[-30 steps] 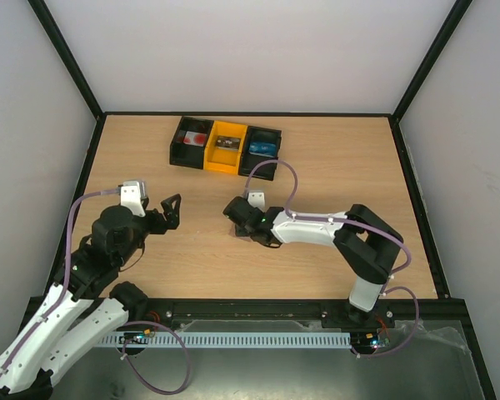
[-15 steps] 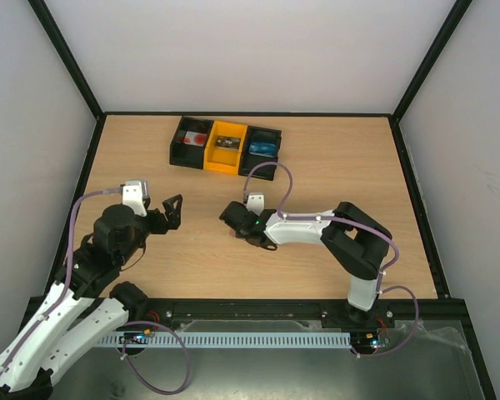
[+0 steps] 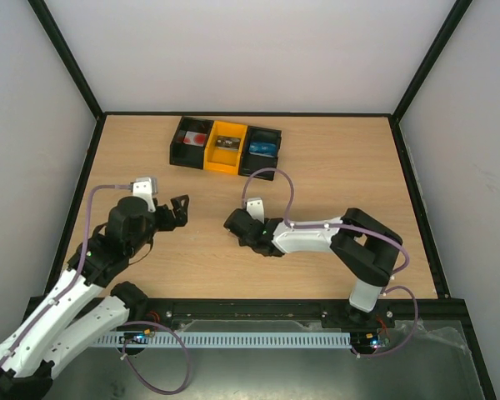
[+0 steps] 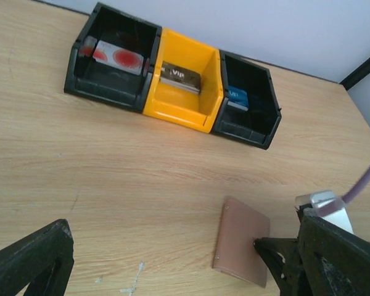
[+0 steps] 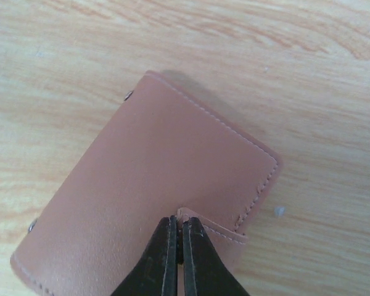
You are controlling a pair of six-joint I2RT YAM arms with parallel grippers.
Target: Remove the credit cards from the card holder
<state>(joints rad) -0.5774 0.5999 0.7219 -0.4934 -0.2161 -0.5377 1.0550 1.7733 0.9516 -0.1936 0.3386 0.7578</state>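
right claw [image 5: 180, 227]: fingers pressed together, tips at card holder's [image 5: 151, 179] tab edge; can't tell if tab is pinched
card holder: closed, flat, right under that claw; brown stitched leather
left claw [image 3: 179, 212]: spread wide, nothing in it, off to holder's left
writing: "VIP" on dark card [image 4: 180, 76] in yellow bin [image 4: 191, 108], far beyond both claws; blue card [image 4: 237, 97] text unreadable
surface: light wood-grain table [image 3: 333, 167]
room: white walls, black frame

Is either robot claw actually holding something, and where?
The right gripper pinches the flat brown leather card holder by its small tab; the left gripper holds nothing.
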